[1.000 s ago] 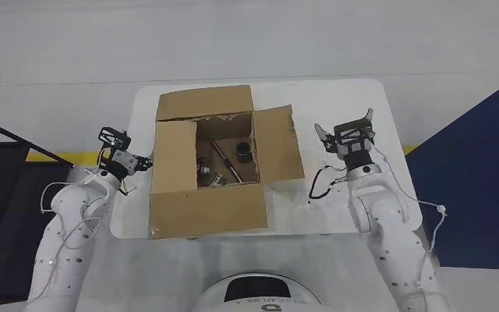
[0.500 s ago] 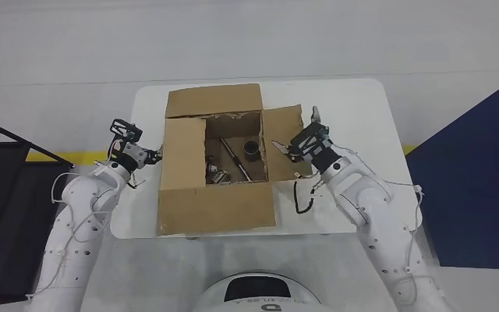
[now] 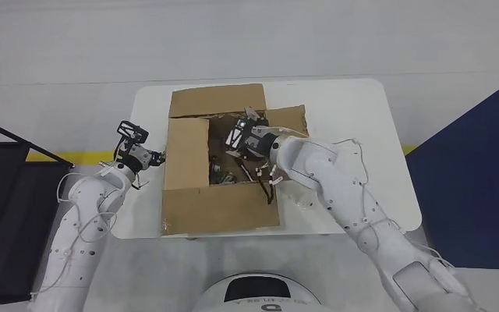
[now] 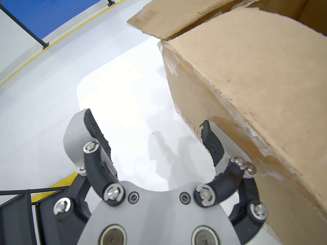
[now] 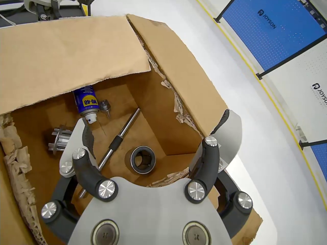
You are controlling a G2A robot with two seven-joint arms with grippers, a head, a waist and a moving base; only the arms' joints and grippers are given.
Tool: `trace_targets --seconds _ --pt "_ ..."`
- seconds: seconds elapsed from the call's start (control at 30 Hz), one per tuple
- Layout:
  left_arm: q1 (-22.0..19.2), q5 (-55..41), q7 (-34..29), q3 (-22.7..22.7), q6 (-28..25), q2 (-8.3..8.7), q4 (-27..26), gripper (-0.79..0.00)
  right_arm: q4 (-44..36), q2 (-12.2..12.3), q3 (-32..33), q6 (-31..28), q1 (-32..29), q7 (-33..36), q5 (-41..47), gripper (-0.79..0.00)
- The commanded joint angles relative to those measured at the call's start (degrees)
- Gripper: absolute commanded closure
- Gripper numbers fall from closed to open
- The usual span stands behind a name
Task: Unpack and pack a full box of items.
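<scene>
Left arm (image 3: 86, 210) bent at its side, left gripper (image 4: 145, 121) jaws spread wide, empty. Right arm (image 3: 335, 175) stretched inward across the middle, right gripper (image 5: 155, 123) angled down, jaws spread wide, empty.

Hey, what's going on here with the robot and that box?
A two-armed robot is at an open cardboard box on a white table. Its right gripper, open and empty, hangs over the opening, above a spray can, a metal rod, a black ring and a ribbed metal part inside. The left gripper, also open, sits beside the box's outer wall.

Brn box (image 3: 187, 152), blue can (image 5: 85, 100), wht table (image 3: 351, 101)
</scene>
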Motion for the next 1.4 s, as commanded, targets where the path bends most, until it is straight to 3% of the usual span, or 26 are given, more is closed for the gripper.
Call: trace_targets --seconds 0.0,0.2,0.43,0.7,0.9,1.03,1.07,1.1,1.13,1.17,1.3,1.37 --pt "0.0 0.0 0.0 0.0 0.0 0.0 0.0 -0.785 0.87 -0.05 -0.82 -0.55 -0.12 0.75 -0.9 -0.785" --pt "0.86 0.46 0.67 0.24 0.69 -0.04 -0.32 -0.785 4.1 -1.69 -7.01 1.26 2.96 6.2 -7.3 -0.785" --pt "1.79 0.84 0.93 0.67 1.71 -0.12 -1.22 -0.785 9.46 -4.63 -12.95 3.36 7.12 6.2 -7.8 -0.785" --pt "2.79 1.57 0.98 1.05 2.96 -0.21 -3.35 -0.785 13.77 -7.32 -15.33 4.86 9.88 1.15 -4.64 -0.785" --pt "3.7 0.15 1.3 0.23 4.53 -0.29 -4.35 -0.785 10.41 -6.62 -9.52 5.17 7.52 -9.0 0.5 -0.785" --pt "5.7 -2.52 3.24 -3.62 5.83 -0.07 -5.03 -0.785 7.27 -6.21 -7.12 3.11 6.47 -11.39 2.62 -0.767" --pt "6.5 -3.4 3.95 -4.92 6.09 0.01 -5.14 -0.785 6.87 -6.34 -7.3 2.42 6.66 -11.45 3.22 -0.708" --pt "7.39 -4.51 4.73 -6.51 6.4 0.09 -5.11 -0.785 6.62 -6.6 -7.79 1.75 7.05 -11.53 4.11 -0.699" --pt "8.33 -5.93 5.59 -8.24 6.62 0.17 -4.89 -0.785 6.65 -6.98 -8.76 0.88 7.6 -11.4 5.04 -0.616" --pt "9.27 -7.52 6.45 -10.01 6.64 0.25 -4.6 -0.785 7.11 -7.49 -9.97 0.22 8.58 -10.96 5.74 -0.6" --pt "12.64 -14.62 9.44 -17.51 6.0 0.53 -1.99 -0.785 11.71 -11.01 -17.34 0.61 14.29 -8.29 6.83 -0.693" --pt "14.12 -17.69 10.63 -20.85 5.32 0.64 -0.19 -0.785 14.96 -13.34 -20.89 1.61 17.33 -7.82 7.89 -0.671"
